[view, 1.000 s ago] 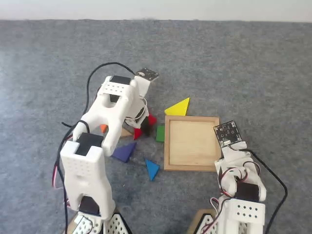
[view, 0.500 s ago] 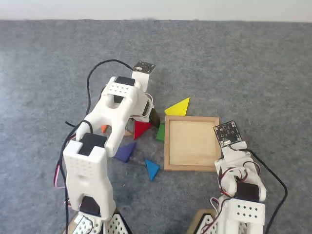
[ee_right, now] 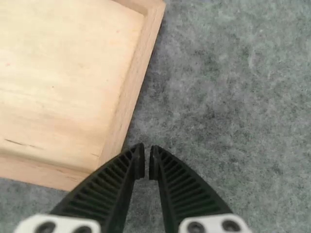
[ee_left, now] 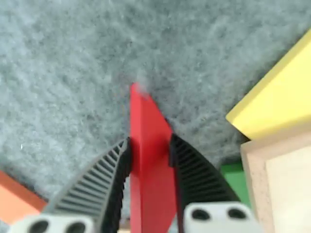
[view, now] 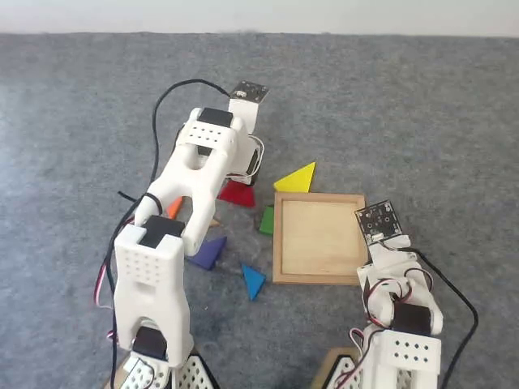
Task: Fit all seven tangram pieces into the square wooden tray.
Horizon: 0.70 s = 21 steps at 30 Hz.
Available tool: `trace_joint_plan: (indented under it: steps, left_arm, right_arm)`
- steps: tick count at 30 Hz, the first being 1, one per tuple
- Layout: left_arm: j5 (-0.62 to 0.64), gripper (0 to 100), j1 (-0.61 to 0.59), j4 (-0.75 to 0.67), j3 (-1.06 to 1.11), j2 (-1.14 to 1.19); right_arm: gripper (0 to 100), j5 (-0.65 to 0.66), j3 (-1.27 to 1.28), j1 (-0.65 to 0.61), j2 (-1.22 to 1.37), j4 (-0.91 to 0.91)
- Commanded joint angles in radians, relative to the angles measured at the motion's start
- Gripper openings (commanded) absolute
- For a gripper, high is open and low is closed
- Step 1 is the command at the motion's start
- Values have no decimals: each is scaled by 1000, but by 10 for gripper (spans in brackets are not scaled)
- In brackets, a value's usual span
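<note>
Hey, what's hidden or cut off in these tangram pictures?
High view: the left arm covers most of the orange piece, so its shape is unclear.
Left wrist view: the left hand hides the sides of the red piece and part of the green piece; the frame edge cuts off the orange and yellow pieces.

The counter (view: 422, 97) carries a grey, felt-like covering with a fuzzy, mottled nap. At its far edge stands a plain pale wall (view: 324, 16), running straight across the high view.
</note>
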Motion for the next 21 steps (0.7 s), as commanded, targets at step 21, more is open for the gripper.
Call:
trace_joint_plan:
  steps: [21]
  left_arm:
    - [-141, 84, 20, 40, 607, -790]
  right_arm:
    - [39, -3, 17, 1, -10, -19]
